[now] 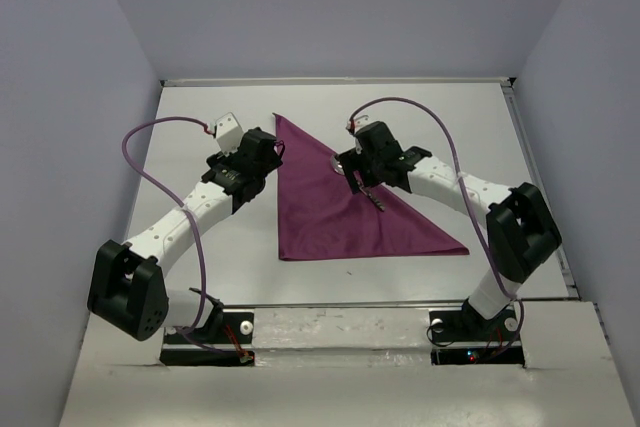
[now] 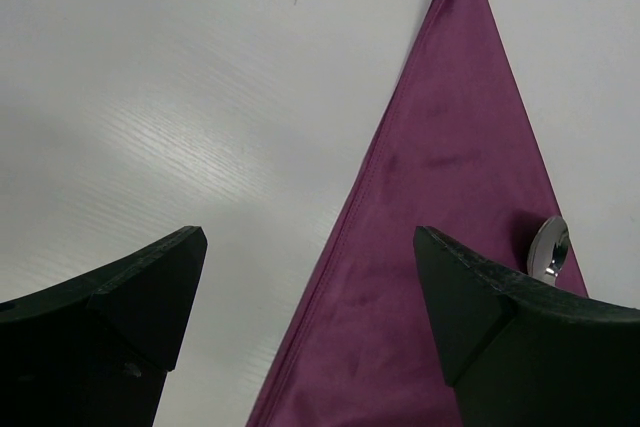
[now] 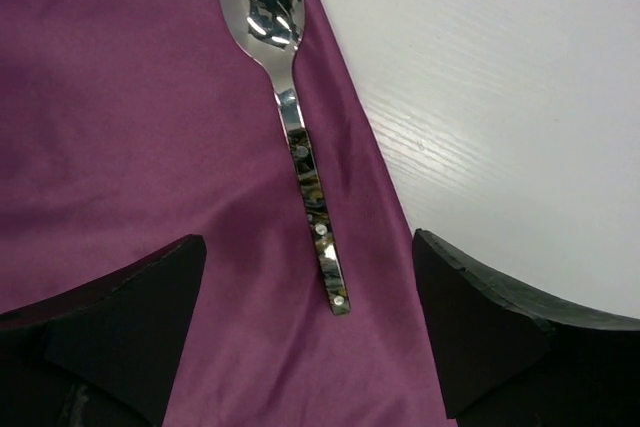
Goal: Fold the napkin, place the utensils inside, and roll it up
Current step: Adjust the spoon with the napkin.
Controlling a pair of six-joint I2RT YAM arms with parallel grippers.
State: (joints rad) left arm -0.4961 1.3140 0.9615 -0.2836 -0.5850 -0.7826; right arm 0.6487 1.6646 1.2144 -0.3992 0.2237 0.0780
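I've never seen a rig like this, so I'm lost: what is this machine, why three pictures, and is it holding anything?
Two white robot arms are bolted at the near edge of a table, each ending in a two-finger gripper. The wide picture looks down from above and behind them. The other two come from cameras on the wrists; the dark shapes are each gripper's own fingers. A purple napkin, folded into a triangle, lies on the table with a spoon on it. The left gripper and right gripper are both open; the spoon lies below the right one's fingers, untouched. Nothing is held.
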